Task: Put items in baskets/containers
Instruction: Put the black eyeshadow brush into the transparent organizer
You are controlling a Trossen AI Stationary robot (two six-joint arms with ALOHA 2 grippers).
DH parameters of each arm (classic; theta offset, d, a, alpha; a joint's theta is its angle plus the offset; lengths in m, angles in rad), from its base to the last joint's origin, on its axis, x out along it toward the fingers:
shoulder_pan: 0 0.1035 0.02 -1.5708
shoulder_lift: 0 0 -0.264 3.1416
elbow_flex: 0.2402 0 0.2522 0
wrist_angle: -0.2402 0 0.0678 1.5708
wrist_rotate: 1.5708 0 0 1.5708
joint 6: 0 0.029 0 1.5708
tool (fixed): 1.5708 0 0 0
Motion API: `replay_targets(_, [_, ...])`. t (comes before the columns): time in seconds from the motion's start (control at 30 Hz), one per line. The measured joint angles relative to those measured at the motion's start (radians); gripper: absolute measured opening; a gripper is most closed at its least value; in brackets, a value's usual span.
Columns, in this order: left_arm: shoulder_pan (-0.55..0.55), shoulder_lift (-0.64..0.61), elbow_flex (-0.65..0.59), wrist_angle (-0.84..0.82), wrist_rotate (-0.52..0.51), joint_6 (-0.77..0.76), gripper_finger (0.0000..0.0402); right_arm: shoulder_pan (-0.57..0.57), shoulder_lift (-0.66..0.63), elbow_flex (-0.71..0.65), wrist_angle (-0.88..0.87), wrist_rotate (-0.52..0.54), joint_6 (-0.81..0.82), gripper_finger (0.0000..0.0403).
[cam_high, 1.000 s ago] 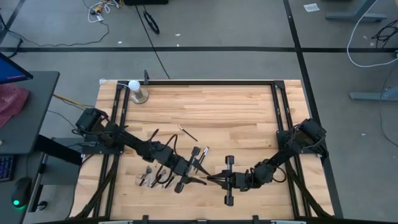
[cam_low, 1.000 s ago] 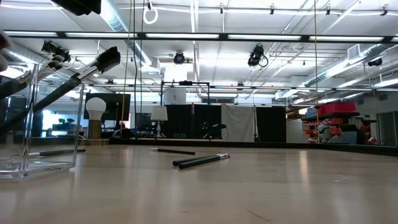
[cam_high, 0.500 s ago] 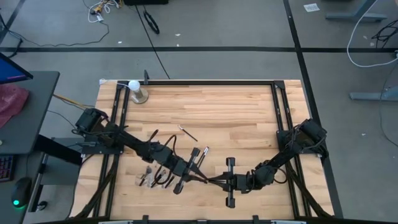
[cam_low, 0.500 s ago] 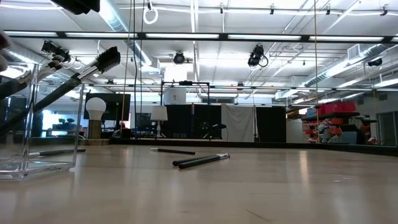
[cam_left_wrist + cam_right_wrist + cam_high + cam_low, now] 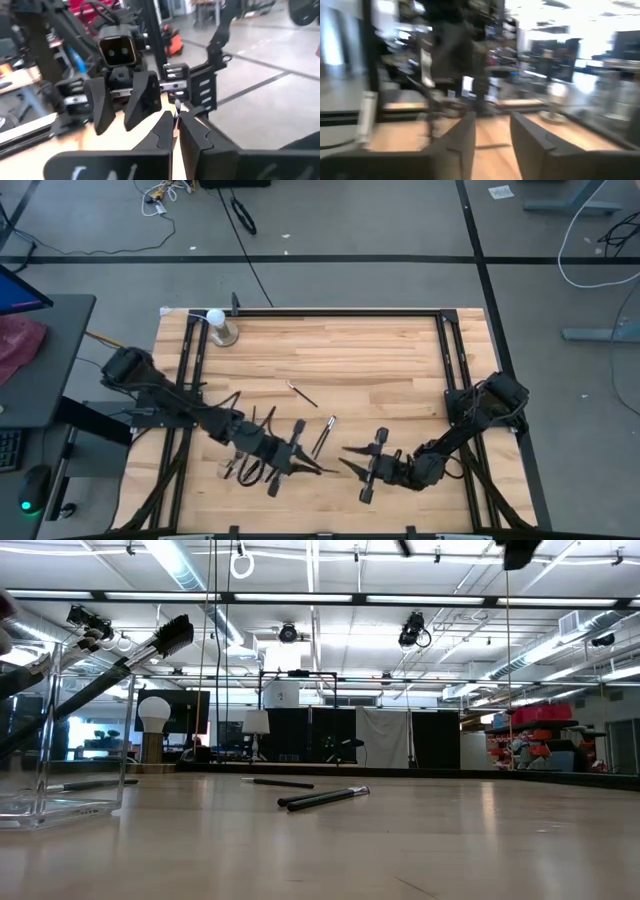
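Over the table (image 5: 400,350), seen from straight above, the left gripper (image 5: 316,470) and the right gripper (image 5: 343,456) face each other at the near edge, tips close but apart. The right one's fingers are spread. The clear organizer (image 5: 232,470) sits at the near left, largely covered by the left arm. Loose makeup brushes (image 5: 325,435) lie just beyond the grippers, with one more (image 5: 302,393) farther back. A white ball (image 5: 214,317) on its stand occupies the far left corner.

At table height, the organizer (image 5: 60,740) is cut off by the left edge. Its walls are nearly see-through, and dark-handled brushes lean out of it, one bushy dark head (image 5: 175,637) topmost. Two thin dark brushes (image 5: 323,799) lie mid-table.

From the left wrist, the left gripper's fingers (image 5: 165,135) are pressed almost together. Whether anything thin sits between them cannot be made out. The right gripper opposite shows its jaws parted.

From the right wrist, the picture is smeared. The right gripper's fingers (image 5: 465,137) stand apart with nothing between them.
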State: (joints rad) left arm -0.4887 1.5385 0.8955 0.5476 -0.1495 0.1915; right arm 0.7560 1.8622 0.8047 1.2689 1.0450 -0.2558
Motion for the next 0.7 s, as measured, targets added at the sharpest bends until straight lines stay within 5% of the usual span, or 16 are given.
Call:
replay_targets(0.1, [-0.042,-0.074,0.000,-0.152,-0.090,-0.019,0.0011,0.006,0.000,0.000,-0.008,0.087,-0.030,0.0161])
replay_targets(0.37, [-0.203,-0.266,0.061,-0.604,-0.253,-0.302,0.0011,-0.047,0.000,0.000,-0.118,0.091,-0.044,0.0194])
replay_targets(0.7, [-0.386,-0.283,0.233,-1.224,-0.355,-1.001,0.0011,-0.193,0.000,0.000,-0.194,-0.040,-0.111,0.0178])
